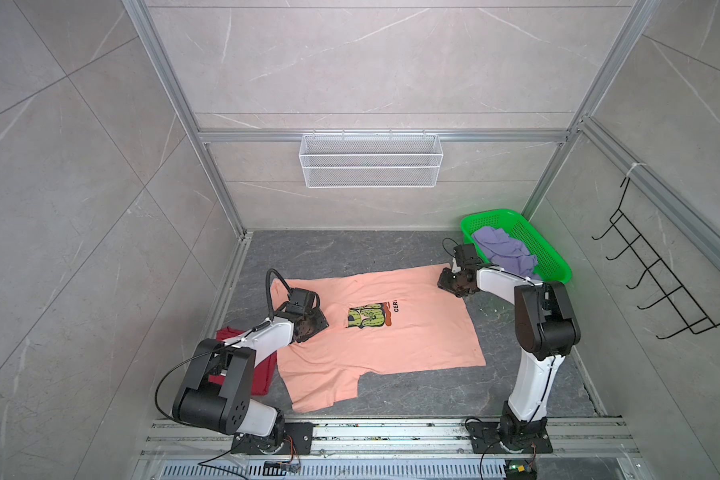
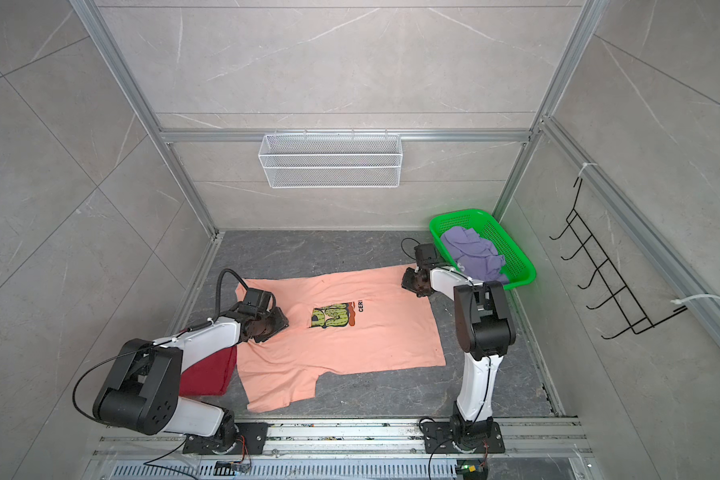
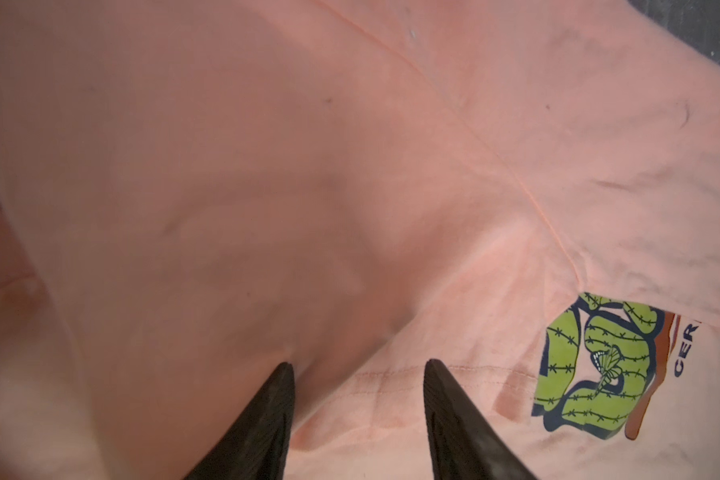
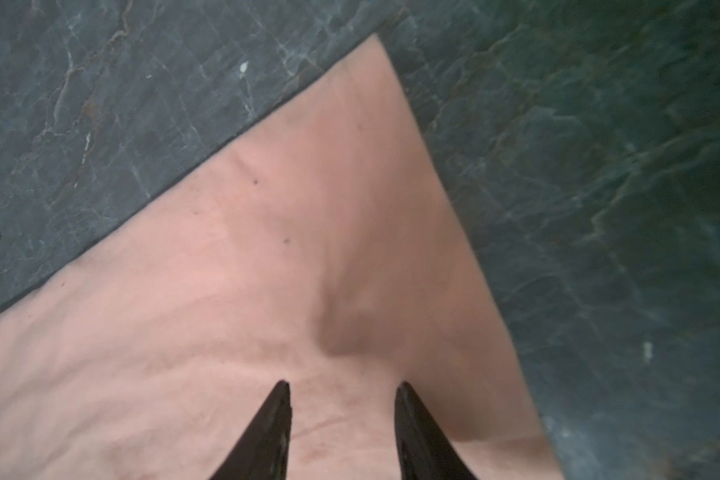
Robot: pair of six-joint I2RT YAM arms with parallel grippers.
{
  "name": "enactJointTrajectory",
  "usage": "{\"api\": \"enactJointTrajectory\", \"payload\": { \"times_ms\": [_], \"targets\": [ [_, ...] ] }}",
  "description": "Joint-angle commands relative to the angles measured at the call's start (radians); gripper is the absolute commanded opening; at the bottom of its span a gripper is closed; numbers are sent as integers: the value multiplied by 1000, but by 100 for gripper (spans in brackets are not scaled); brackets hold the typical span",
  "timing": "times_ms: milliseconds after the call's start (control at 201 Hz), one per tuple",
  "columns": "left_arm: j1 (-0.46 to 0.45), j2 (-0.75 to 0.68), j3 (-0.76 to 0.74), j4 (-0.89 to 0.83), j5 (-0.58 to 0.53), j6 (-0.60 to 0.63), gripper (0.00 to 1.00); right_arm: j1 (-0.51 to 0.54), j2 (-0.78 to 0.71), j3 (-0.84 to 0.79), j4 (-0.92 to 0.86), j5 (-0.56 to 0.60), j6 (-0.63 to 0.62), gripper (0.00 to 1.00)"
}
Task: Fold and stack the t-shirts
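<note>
We see the peach-orange t-shirt (image 1: 391, 345) flat under parted claws, left claw (image 3: 358, 365) at its nine o'clock, right claw (image 4: 344, 384) at two o'clock.

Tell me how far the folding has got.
Done: the dark red t-shirt looks folded already. In hand: the peach t-shirt lies spread out, left pincer and right pincer open over it. Left: the lavender t-shirt, crumpled in the green basket.

Both arms, the left arm (image 1: 267, 334) and the right arm (image 1: 533, 386), are smooth white shells between bulky black joint housings. A thick black cable (image 1: 272, 291) loops off the left wrist, and thinner wires trail by the black base plates (image 1: 302, 434). The left gripper (image 3: 358, 363) and right gripper (image 4: 344, 382) share one look — black, tapered fingers (image 3: 262, 424).
</note>
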Motion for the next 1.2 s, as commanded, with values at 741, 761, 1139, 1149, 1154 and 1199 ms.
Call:
{"api": "enactJointTrajectory", "payload": {
  "times_ms": [741,761,1139,1149,1154,1199],
  "targets": [
    [290,424,428,77,45,107,59,15,133,169,-20,-26,43,43],
    [294,434,437,73,45,106,59,13,144,180,-27,-19,43,43],
    [357,599,599,-52,-5,66,58,-55,239,274,-179,116,109,41],
    [358,599,601,-53,-8,66,58,-57,237,268,-177,118,108,41],
    [359,600,601,-53,-9,66,58,-58,235,265,-175,118,108,41],
    [360,602,601,-54,-11,64,57,-68,224,243,-164,120,106,41]
  ]
}}
